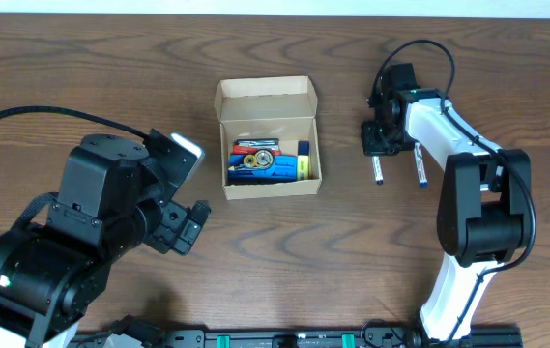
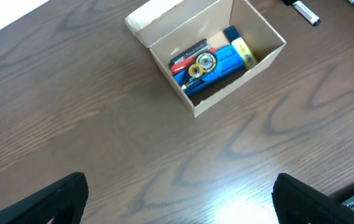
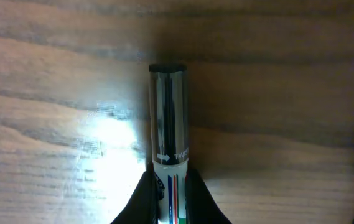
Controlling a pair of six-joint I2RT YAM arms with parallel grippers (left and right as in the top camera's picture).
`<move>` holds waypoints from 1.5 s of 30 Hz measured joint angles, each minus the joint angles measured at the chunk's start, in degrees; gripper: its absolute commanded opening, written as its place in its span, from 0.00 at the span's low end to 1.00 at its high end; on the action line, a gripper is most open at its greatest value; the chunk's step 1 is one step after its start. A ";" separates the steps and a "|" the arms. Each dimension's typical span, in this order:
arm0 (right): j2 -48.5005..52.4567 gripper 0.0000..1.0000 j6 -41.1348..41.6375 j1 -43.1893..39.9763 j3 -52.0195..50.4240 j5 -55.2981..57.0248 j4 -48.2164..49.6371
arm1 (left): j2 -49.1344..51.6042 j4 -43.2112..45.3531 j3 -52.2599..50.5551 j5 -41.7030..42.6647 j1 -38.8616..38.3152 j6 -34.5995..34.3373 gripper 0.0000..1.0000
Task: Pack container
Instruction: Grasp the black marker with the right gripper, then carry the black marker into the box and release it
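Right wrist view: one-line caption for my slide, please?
Right hand closed on a black-capped marker, wooden table behind.

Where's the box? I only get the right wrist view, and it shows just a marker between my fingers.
Observer: The box stands left of the right gripper and its marker, apart from both.
Operator: Is it open?
Observer: Yes, the lid is folded back; blue, red and yellow items lie inside.
Operator: Where's the left gripper?
Observer: The left gripper is open, on the box's other side, clear of it.
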 measured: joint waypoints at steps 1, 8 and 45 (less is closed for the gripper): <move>-0.02 0.01 0.13 0.00 0.17 -0.11 -1.31 | 0.00 0.02 0.00 0.00 0.00 0.00 0.95; -4.85 0.01 0.52 1.40 4.20 -0.90 -5.29 | 0.00 0.00 0.00 0.00 0.00 0.02 0.95; -8.22 0.16 -60.24 29.86 8.46 -16.46 -7.13 | 0.00 0.02 0.00 0.02 0.00 0.00 0.95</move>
